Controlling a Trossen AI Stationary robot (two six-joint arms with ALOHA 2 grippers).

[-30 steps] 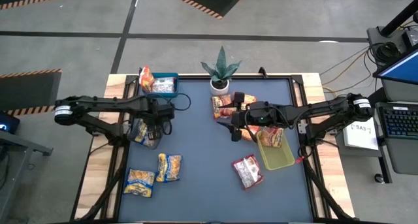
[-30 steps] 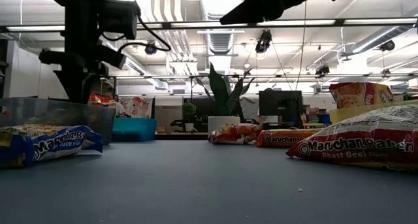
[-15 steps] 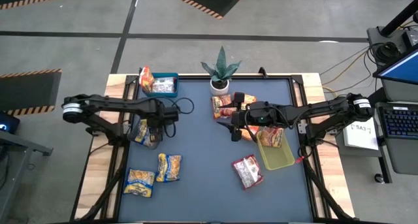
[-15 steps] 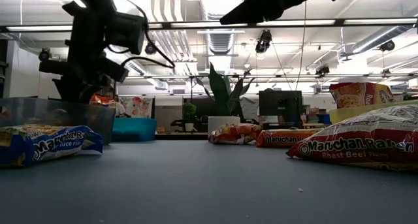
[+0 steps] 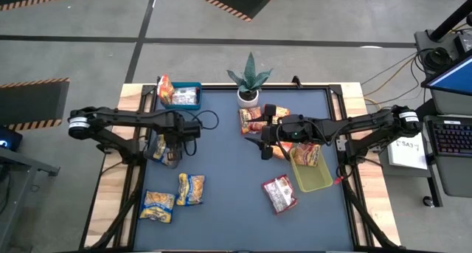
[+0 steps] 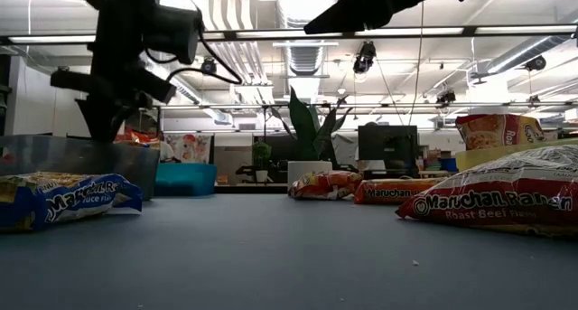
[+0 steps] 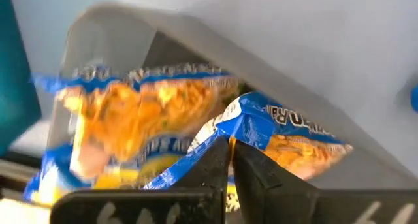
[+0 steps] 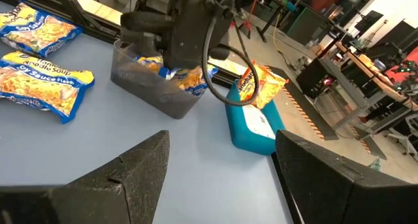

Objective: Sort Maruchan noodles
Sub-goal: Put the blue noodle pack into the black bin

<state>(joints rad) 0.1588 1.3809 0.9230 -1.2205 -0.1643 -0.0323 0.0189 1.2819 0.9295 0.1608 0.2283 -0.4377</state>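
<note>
Left hand [image 7: 230, 160] is pinched shut over yellow-and-blue crinkly noodle packets [image 7: 163, 119] lying lengthwise in a clear grey plastic bin [image 5: 164, 151], gripping one by its blue edge; right hand [image 8: 219, 168] waits wide open mid-desk.

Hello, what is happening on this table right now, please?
A two-arm robot is sorting ramen packets. The left gripper is shut over a clear bin at the table's left side, which holds yellow-and-blue packets. The right gripper hangs open near the middle, beside a yellow-green bin. More packets lie loose on the table.
</note>
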